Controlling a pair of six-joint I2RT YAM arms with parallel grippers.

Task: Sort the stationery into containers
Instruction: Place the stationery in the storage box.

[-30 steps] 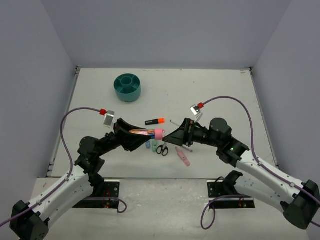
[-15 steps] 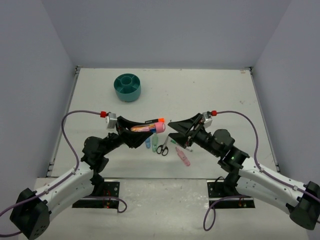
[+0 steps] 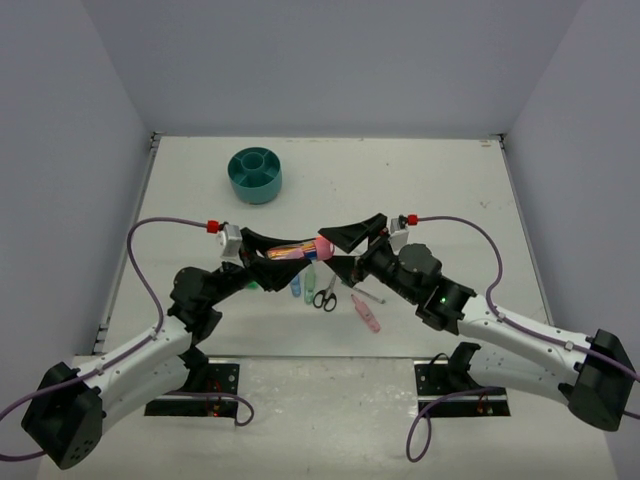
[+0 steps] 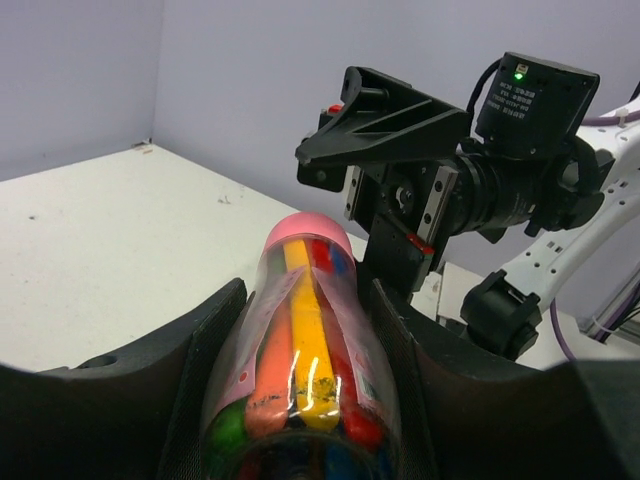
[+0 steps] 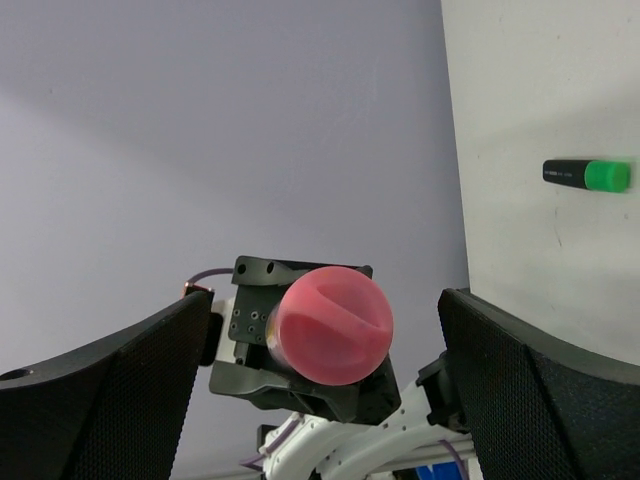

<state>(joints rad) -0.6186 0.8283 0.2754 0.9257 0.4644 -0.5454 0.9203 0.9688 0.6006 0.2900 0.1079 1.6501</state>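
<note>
Teal organiser (image 3: 255, 176): sitting on the worktop (image 3: 440, 190), towards the back, left of centre, well apart from both arms.
Left gripper (image 4: 305, 330): clamping the pink tube (image 5: 335, 325), holding it above the worktop.
Right gripper (image 3: 338, 249): standing wide apart, fingers flanking the tube's pink cap without touching.

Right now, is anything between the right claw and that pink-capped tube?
Nothing visible: the open right gripper faces the pink cap with only air between. The left gripper holds the tube.
</note>
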